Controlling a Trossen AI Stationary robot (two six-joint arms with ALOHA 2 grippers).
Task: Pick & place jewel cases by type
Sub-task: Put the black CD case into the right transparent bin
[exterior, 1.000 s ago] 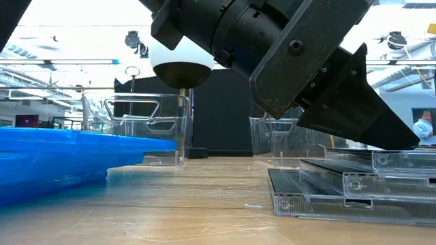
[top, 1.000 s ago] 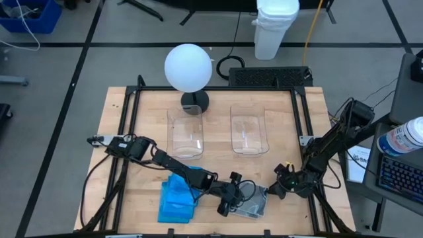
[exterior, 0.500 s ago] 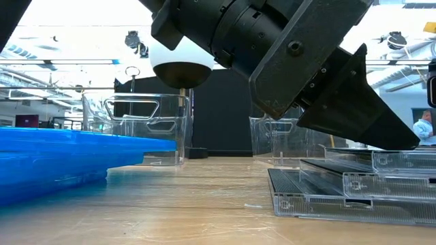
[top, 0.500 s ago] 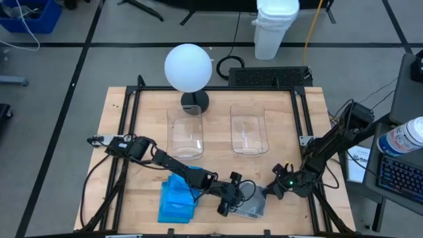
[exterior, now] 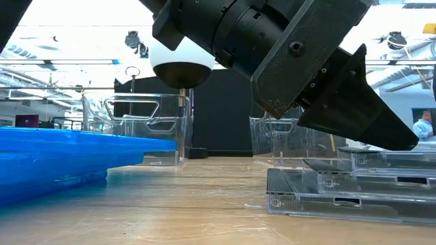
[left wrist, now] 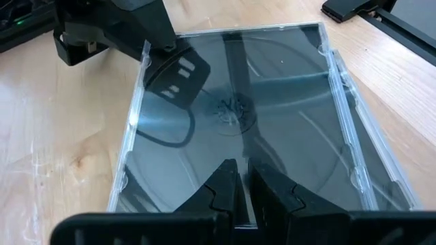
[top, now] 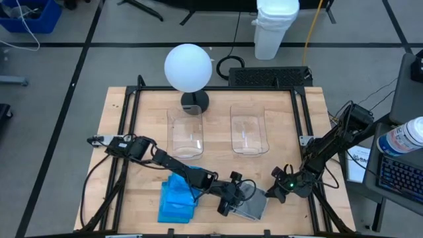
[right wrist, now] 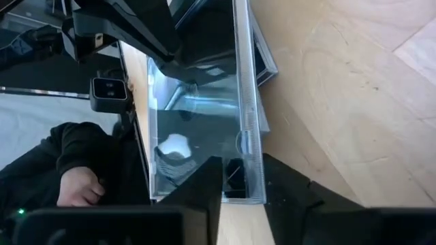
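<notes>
A: Where were the cases?

B: Near the table's (top: 119, 112) front edge. A stack of blue cases (top: 177, 198) lay front left of centre. Just to its right sat a small pile of clear cases (top: 254, 206), an empty disc tray showing through the top one (left wrist: 238, 116).

A: And the left claw?

B: The left claw (top: 228, 200) reached in low from the left, at the left edge of the clear pile. In its wrist view its fingers (left wrist: 225, 187) stood almost together, pinching the near edge of the top clear case.

A: The right one?

B: The right claw (top: 271, 193) sat at the opposite side of the same pile. Its wrist view showed its fingers (right wrist: 204, 184) either side of the case's edge (right wrist: 248, 136), narrowly apart. I could not tell whether they were gripping it.

A: Anything further back?

B: Two clear tubs (top: 186, 132) stood side by side mid-table, well apart from the cases. Behind the left tub was a white globe lamp (top: 188, 67). In the low view, the clear pile (exterior: 347, 187) lay on the wood at right, the blue stack (exterior: 61, 160) at left.
</notes>
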